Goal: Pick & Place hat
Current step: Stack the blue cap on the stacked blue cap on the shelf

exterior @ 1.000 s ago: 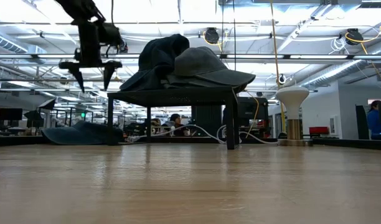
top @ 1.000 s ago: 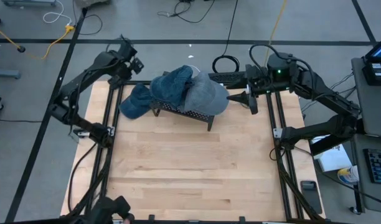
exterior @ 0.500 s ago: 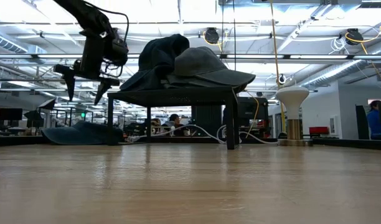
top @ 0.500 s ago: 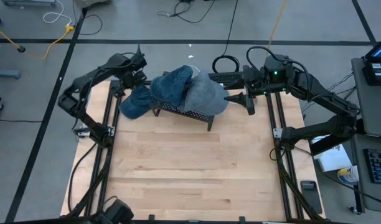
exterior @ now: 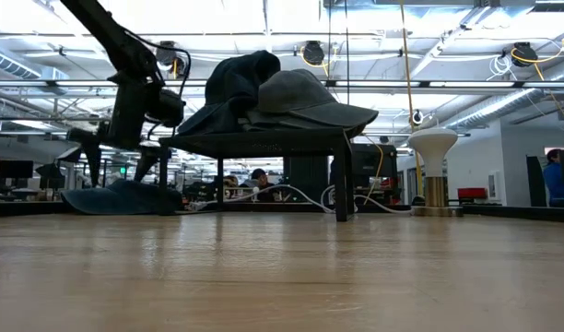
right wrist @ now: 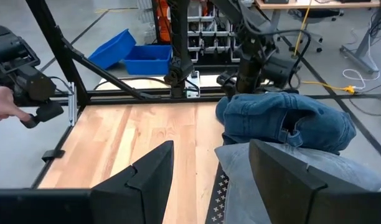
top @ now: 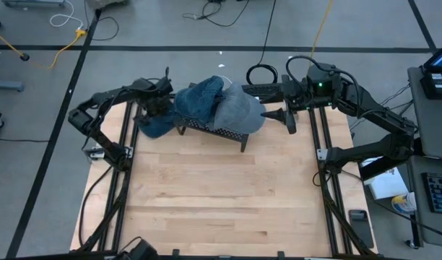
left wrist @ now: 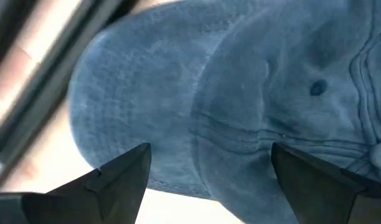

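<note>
While two hats sit piled on the black rack (top: 219, 130) at the table's far edge, the left gripper (exterior: 116, 159) hangs just above a blue hat (top: 153, 123) lying on the wooden table (top: 221, 195) beside that rack — its fingers spread wide, one over the brim and one over the front of the crown, not pinching it. The right gripper (top: 288, 119) waits beside the rack's other end, fingers parted and empty.

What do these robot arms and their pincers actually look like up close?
Both arms are dark, nearly black, built of slim tube links with chunky joints. The left gripper ends in two tapered, pointed black fingers. The right gripper has the same tapered, pointed black fingers. A small green light glows on the right arm, and black cables loop off behind it.
</note>
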Motion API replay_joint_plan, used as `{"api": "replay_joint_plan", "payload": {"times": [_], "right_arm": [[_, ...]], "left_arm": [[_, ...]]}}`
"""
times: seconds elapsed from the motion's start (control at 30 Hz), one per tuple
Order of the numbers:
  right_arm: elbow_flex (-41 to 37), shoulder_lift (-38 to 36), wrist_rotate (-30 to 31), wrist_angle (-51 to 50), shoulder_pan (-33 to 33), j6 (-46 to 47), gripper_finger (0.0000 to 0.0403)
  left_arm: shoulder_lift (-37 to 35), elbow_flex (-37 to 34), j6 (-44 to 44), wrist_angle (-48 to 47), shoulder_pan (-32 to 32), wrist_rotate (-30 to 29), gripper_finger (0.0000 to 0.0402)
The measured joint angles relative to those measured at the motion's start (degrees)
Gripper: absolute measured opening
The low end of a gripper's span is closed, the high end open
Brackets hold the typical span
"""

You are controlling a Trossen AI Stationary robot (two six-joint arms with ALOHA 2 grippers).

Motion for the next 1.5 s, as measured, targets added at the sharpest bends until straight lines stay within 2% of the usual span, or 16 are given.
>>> {"api": "replay_joint_plan", "payload": {"times": [0.13, 0.23, 0.53, 0.7, 0.73, 1.0, 1.3, 1.5], "right_arm": [[0.0, 0.0, -0.01, 0.02, 0.0, -1.41, 0.0201], [0.0, 0.0, -0.01, 0.04, 0.0, -1.52, 0.0201], [0.0, 0.0, -0.02, 1.78, 0.0, -1.11, 0.0201], [0.0, 0.0, -0.03, 2.06, 0.0, -1.08, 0.0201], [0.0, 0.0, -0.03, 2.05, 0.0, -1.06, 0.0201], [0.0, 0.0, -0.03, 2.64, 0.0, -1.06, 0.0201], [0.0, 0.0, -0.06, 3.17, 0.0, -1.06, 0.0201], [0.0, 0.04, -0.02, 4.26, 0.0, -1.26, 0.0201]], "left_arm": [[-0.04, -1.44, -2.21, 0.5, -1.32, -0.39, 0.0328], [-0.04, -1.74, -2.75, 0.33, -1.74, -0.43, 0.0295], [-1.83, -1.63, 1.0, 0.43, -1.79, 2.67, 0.0123], [-5.89, -1.63, 0.76, 0.43, -1.79, 2.16, 0.0022], [-7.1, -1.63, 0.4, 0.43, -1.79, 1.62, 0.0012], [-18.95, -1.63, -7.18, 0.22, -2.13, -3.84, 0.0006], [-31.27, -1.6, -16.58, 0.9, -4.16, -16.16, 0.0003], [-35.68, -1.58, -14.7, 10.54, -5.15, -22.36, 0.0003]]}}
